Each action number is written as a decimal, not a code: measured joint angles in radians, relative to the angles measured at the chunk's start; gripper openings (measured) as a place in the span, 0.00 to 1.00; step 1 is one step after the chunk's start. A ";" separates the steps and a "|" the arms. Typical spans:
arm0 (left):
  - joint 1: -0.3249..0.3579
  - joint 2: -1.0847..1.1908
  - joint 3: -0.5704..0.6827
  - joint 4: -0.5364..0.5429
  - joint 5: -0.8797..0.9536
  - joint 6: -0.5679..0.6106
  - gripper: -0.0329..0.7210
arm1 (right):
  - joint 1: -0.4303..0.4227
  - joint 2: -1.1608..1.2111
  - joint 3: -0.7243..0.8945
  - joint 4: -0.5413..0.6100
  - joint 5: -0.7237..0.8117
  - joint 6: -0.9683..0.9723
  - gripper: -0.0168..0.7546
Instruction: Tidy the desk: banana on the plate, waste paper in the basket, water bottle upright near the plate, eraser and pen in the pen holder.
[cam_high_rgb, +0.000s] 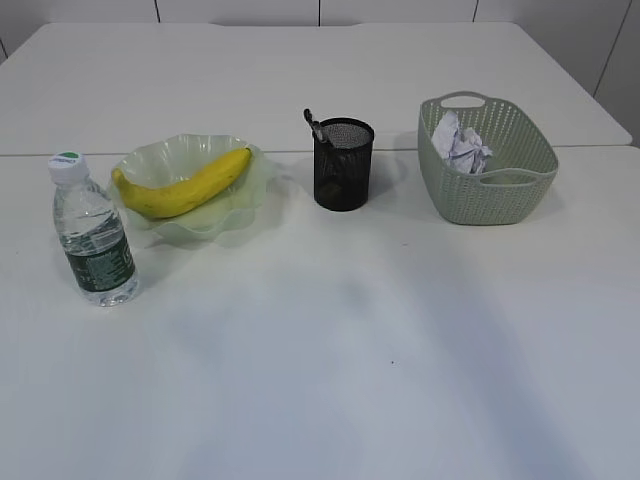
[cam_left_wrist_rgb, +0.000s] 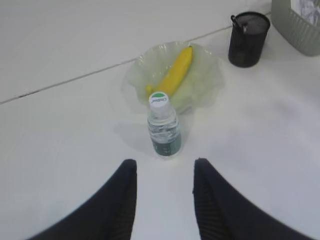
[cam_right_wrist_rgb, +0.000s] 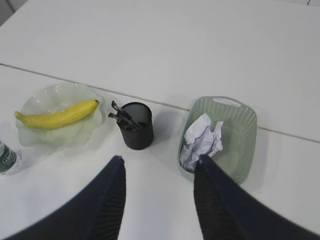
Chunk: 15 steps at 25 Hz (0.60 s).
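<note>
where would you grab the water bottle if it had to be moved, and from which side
Probably the clear body of the water bottle, just above its dark label, coming level from the near side where the left tool hangs open, facing it. The bottle stands upright, and the plate with the banana sits behind it, so the near side is clear and a side grip suits the round body.

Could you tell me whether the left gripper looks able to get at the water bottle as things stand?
Probably yes: the left gripper is open and empty, the water bottle stands upright straight ahead, and only bare table lies between them.
</note>
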 joint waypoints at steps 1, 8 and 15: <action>0.000 -0.032 0.000 0.005 0.010 -0.007 0.40 | 0.000 -0.033 0.033 0.000 0.002 0.000 0.46; 0.000 -0.177 0.000 0.071 0.089 -0.040 0.40 | 0.000 -0.276 0.298 -0.001 0.002 0.000 0.46; 0.000 -0.316 0.000 0.076 0.115 -0.041 0.40 | 0.000 -0.587 0.579 0.005 -0.011 -0.007 0.44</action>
